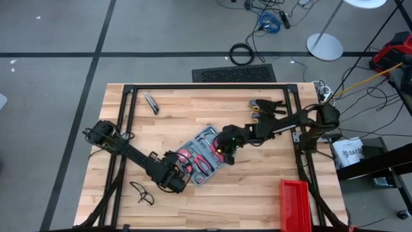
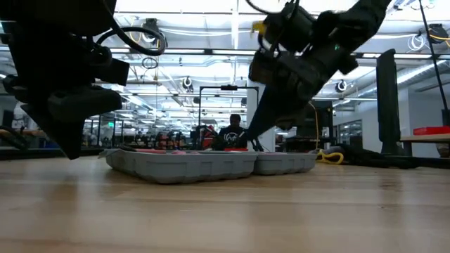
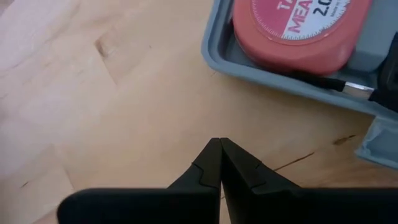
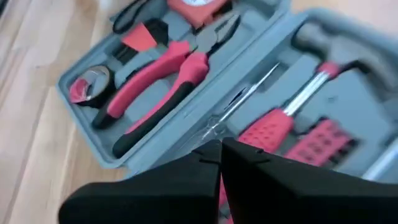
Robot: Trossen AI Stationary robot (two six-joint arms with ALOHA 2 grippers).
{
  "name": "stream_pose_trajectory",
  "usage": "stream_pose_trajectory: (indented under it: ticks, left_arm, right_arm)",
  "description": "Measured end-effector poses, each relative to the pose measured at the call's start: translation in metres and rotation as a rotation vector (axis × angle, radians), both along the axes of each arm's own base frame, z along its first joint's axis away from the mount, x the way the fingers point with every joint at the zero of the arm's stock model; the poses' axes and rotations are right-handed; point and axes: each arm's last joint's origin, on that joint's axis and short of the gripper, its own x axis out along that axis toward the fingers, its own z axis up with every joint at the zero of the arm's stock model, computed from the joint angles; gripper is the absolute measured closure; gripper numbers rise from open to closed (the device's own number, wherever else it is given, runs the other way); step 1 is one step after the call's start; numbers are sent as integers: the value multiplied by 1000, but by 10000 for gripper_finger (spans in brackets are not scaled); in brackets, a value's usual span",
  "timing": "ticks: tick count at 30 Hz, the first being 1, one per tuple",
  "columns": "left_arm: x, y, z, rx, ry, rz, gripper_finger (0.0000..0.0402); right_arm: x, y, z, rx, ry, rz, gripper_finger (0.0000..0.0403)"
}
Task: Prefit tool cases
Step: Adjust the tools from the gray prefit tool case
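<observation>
The blue-grey tool case (image 1: 205, 153) lies open and flat on the wooden table. Its grey tray holds red-handled pliers (image 4: 155, 81), a hammer and a red tape measure (image 3: 298, 31). My left gripper (image 1: 180, 171) is shut and hangs just over bare wood off the case's near-left corner (image 3: 214, 53). My right gripper (image 4: 221, 144) is shut and slants down over the case's right half, right of the line between the two halves. In the low view the case (image 2: 211, 163) rests on its flat underside, and the right gripper (image 2: 252, 144) reaches down behind its rim. My right gripper points its shut fingers (image 4: 205, 155) down from the table's right at the tray beside a red handle (image 4: 267, 130). The case's rim and the fingers hide the tips, so I cannot tell whether they touch the tray.
A red bin (image 1: 295, 203) stands at the near right edge. Dark safety glasses (image 1: 141, 192) lie near the left arm, a small knife-like tool (image 1: 151, 103) lies far left, and a dark and yellow object (image 1: 261, 104) lies far right. Black frame rails (image 1: 125, 129) border the table.
</observation>
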Motion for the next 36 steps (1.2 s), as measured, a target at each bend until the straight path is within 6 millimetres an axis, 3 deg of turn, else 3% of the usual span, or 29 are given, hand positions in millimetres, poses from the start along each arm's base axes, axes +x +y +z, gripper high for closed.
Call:
stream_pose_trajectory:
  ticks: [3,7,10,14,17,21,24,26,29,33,36]
  left_arm:
    - [0,0,0,-4,-6,0,393]
    - [0,-1,0,-2,-4,-2,393]
    - [0,-1,0,-1,-5,-3,393]
    - [0,-1,0,-2,-7,-2,393]
    - [1,-1,0,-3,-9,-2,393]
    - [0,-1,0,-3,-10,1,393]
    - [0,-1,0,-3,-11,3,393]
    - [0,-1,0,-3,-11,2,393]
    - [0,-1,0,-2,-9,-2,393]
    - [0,-1,0,-2,-8,-2,393]
    - [0,-1,0,-2,-8,-2,393]
  right_arm:
    - [4,-3,-21,41,61,-26,403]
    - [8,-4,-29,57,65,-27,403]
    - [3,-4,-15,48,46,-22,403]
    - [-1,-4,25,10,-74,-11,402]
    - [-5,-5,33,-11,-79,-17,402]
    - [-4,-1,20,-33,-15,-38,402]
    - [-1,0,-13,-4,109,-40,403]
    - [4,0,-24,21,118,-39,403]
    - [6,-1,-30,43,130,-37,403]
    - [3,0,-13,30,123,-24,403]
    - [6,2,16,1,75,4,403]
